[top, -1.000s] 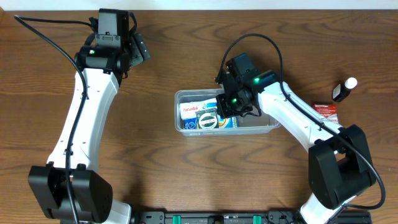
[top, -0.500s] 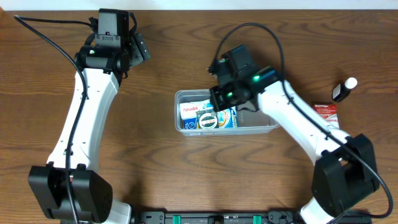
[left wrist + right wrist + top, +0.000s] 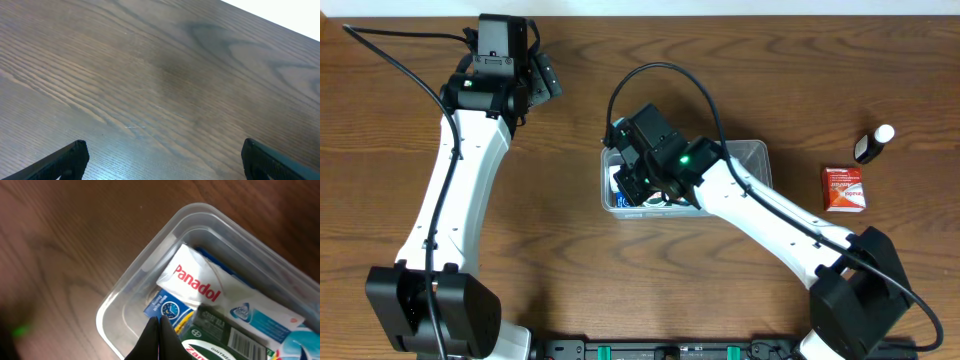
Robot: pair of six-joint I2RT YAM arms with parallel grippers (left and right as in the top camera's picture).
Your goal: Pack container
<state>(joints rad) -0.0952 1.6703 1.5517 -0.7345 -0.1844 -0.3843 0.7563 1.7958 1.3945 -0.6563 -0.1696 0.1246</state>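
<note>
Our right pincer (image 3: 159, 330) hangs over the left end of the container (image 3: 757, 152). Its two dark fingers are pressed together to a thin seam and have hold of nothing. The container is a clear, thin-walled plastic tub with rounded corners and a raised rim, standing on the wood-grain tabletop (image 3: 570, 260). One curved corner wall of it runs close to the left of the tips.

Just ahead of the tips a glossy white Panadol carton (image 3: 194, 283) lies tilted. A dark green carton (image 3: 220, 336) sits just to their right, with blue-and-white packs crowded around it. Well to the right of this pincer, the tub's other end shows its bare floor.

Farther right, apart from the tub, a flat red carton (image 3: 843, 188) and a dark bottle (image 3: 870, 145) with a white cap sit near the tabletop's edge.

Our left pincer (image 3: 162, 160) is well away to the left. Its jaws are spread wide with nothing between them, and smooth brown grain lies beneath.
</note>
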